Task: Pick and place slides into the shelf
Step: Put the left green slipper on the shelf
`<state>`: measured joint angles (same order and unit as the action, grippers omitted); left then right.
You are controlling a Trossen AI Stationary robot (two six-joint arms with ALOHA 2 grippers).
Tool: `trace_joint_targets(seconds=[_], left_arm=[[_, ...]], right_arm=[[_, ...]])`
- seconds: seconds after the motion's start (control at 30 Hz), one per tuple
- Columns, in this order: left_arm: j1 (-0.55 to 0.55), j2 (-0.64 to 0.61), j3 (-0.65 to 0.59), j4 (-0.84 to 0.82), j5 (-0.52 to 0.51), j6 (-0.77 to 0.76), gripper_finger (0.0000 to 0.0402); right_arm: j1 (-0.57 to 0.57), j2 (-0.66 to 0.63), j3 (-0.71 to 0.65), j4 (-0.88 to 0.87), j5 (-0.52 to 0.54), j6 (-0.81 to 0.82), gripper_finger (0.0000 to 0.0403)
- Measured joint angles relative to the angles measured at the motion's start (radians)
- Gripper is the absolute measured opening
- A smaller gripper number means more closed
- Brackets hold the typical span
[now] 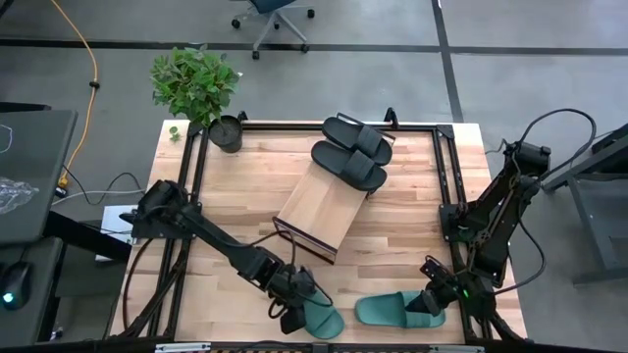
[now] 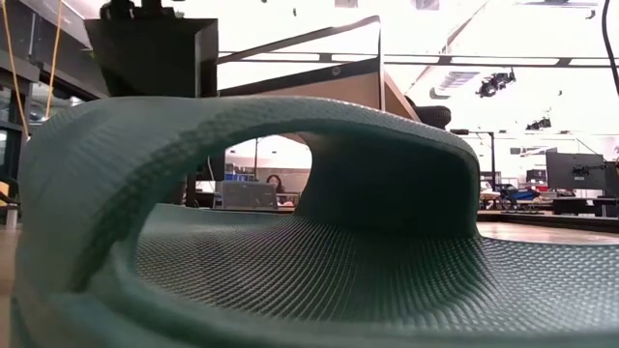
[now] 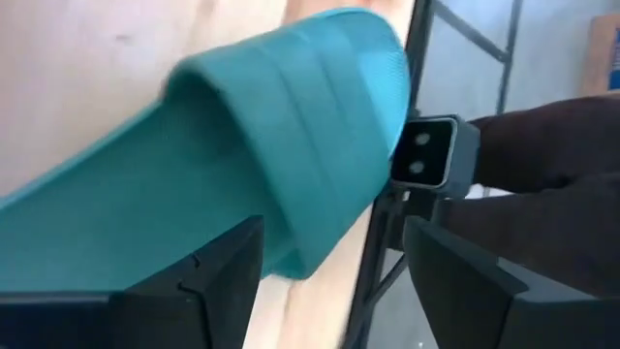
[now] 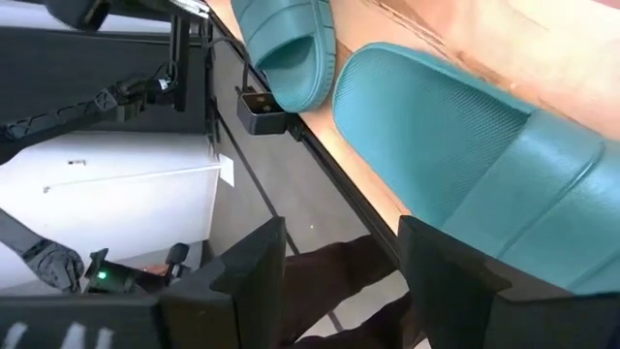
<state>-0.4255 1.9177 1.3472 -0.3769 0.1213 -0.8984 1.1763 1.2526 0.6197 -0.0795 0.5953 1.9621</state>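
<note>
The left tool stands partly open over one teal-green rubber slide sandal at the wooden tabletop's near edge. The right tool (also partly open) hovers at the second teal sandal. Two black rubber slides rest on the slanted light-wood shelf.

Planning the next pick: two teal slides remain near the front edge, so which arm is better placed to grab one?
Either, each for its own: the left claw stands open at the left teal slide, the right claw open at the right teal slide; the shelf is nearer the left.
</note>
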Motion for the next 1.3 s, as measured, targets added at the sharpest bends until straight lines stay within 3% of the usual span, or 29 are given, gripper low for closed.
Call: trace_joint_targets(seconds=[0.73,1.0,1.3], left_arm=[[0.0,0.081,0.001,0.115,0.004,-0.06,0.0216],[0.0,0.102,-0.001,0.137,0.028,-0.059,0.0147],[0.001,0.11,0.0,0.144,0.036,-0.04,0.0037]], right_arm=[[0.0,-0.001,0.0,-0.039,0.0,-0.008,0.0193],[0.0,-0.001,0.0,-0.054,0.012,-0.006,0.0193],[0.0,-0.001,0.0,-0.057,0.031,-0.004,0.0193]])
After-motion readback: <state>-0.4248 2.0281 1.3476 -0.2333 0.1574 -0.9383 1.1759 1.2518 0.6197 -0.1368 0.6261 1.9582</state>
